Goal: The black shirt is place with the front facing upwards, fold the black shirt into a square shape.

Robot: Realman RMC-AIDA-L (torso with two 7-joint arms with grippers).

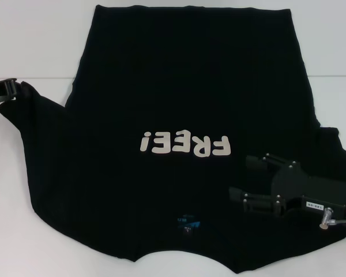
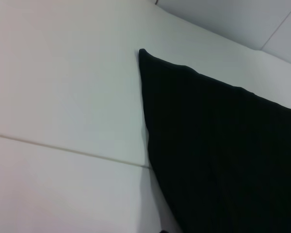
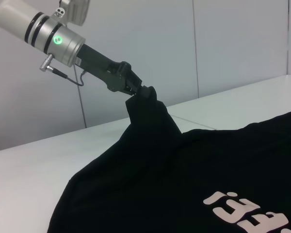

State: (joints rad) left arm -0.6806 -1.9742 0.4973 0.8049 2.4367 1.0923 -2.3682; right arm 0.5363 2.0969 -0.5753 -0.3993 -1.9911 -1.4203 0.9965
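While the black shirt (image 1: 184,115) lies spread front up across the white worktop (image 1: 29,34), its white "FREE!" lettering (image 1: 183,144) reads upside down from the head view, and the small blue neck label (image 1: 187,224) sits on the robot's side of that lettering. The left end effector (image 1: 11,89) is at the shirt's left sleeve (image 1: 37,109), clamped onto the sleeve's tip; the right wrist view shows the fabric (image 3: 148,109) pulled up off the worktop into a peak under the pinching fingers (image 3: 141,90). The right end effector (image 1: 245,179) hovers over the shirt just right of the lettering, near the right sleeve (image 1: 334,150), with its fingers (image 1: 259,161) spread apart and nothing between them.
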